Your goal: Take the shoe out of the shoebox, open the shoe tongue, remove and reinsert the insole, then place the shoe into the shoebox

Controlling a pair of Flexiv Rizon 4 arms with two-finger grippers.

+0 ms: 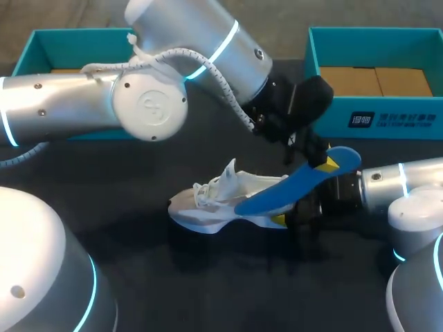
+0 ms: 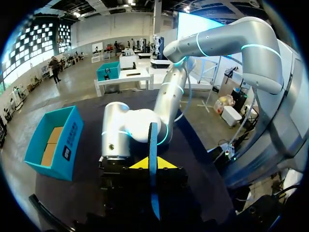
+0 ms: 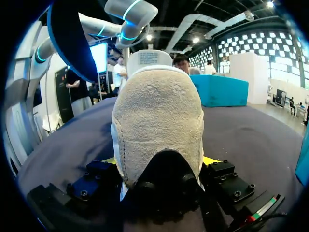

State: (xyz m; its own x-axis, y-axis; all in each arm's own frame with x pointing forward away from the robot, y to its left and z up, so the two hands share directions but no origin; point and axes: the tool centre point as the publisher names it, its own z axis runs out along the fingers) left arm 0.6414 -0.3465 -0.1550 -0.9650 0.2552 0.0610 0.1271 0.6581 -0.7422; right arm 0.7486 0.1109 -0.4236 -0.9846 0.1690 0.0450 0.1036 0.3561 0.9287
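The white shoe (image 1: 214, 200) lies on its sole in the middle of the dark table (image 1: 208, 290), toe toward my left side, with loose white laces and its tongue standing up from the open throat. Seen from the right wrist, its heel is a rounded panel of beige suede above a dark sole edge. My right gripper (image 1: 297, 214) is at that heel, one finger on each side, and their yellow tips just show past the suede, so it has the shoe clamped. The right arm (image 1: 387, 190) comes in low and almost level from the shoe's heel side. Well above the heel and clear of the shoe's collar slants the blue insole (image 1: 297, 183), out of the shoe, its lower end over the shoe's middle and its upper end raised past the heel. My left gripper (image 1: 317, 160) pinches that raised end. From the left wrist the insole (image 2: 153, 169) shows edge-on as a thin blue strip squeezed between the yellow-tipped fingers (image 2: 140, 163). The left arm (image 1: 173, 76) reaches in from the shoe's toe side, crosses high over the shoe and bends down at the wrist to the insole, hiding part of the table behind the shoe. Beyond the shoe stand two open teal shoeboxes with brown cardboard floors, one shoebox (image 1: 377, 117) behind the heel side, the other shoebox (image 1: 28, 59) behind the toe side and partly covered by the left arm.
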